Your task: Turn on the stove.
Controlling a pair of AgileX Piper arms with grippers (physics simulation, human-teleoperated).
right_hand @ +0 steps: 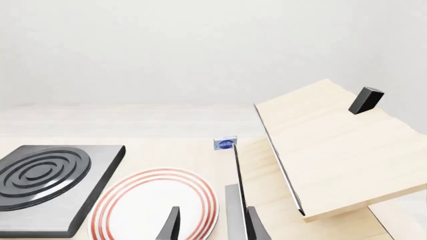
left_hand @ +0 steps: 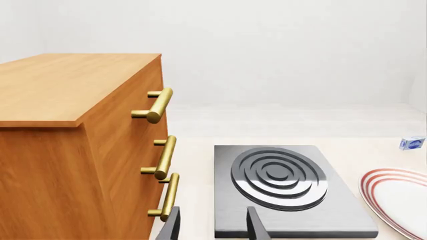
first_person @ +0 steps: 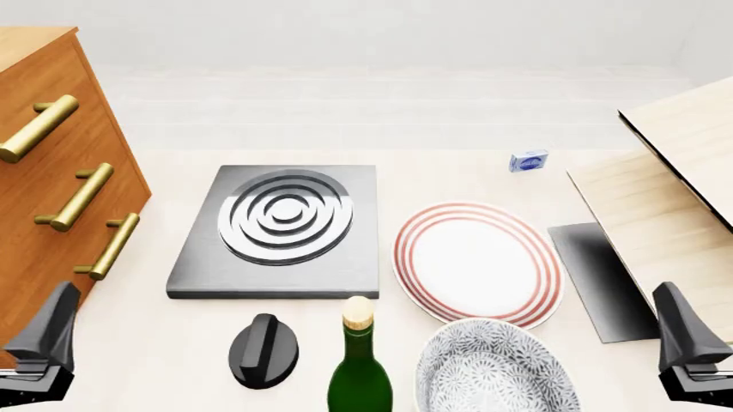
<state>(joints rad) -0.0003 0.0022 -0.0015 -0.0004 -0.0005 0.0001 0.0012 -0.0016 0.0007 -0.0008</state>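
Note:
The stove (first_person: 343,257) is a dark-grey square slab with a ringed silver-and-black burner (first_person: 284,215), left of centre on the table. Its black oval ridged knob (first_person: 263,349) lies separately, just in front of the slab. My left gripper (first_person: 44,343) hovers at the near left corner, well left of the knob. In the left wrist view that gripper (left_hand: 213,227) is open, empty, and faces the stove (left_hand: 340,210). My right gripper (first_person: 685,339) sits at the near right corner; the right wrist view shows this gripper (right_hand: 212,227) open and empty. The knob is out of both wrist views.
A wooden dresser (first_person: 46,163) with brass handles stands left of the stove. A green bottle (first_person: 359,365) stands beside the knob, next to a patterned bowl (first_person: 499,369). A red-rimmed plate (first_person: 478,262), a dark flat sheet (first_person: 602,275), a tilted wooden board (first_person: 675,189) and a small blue box (first_person: 528,160) lie to the right.

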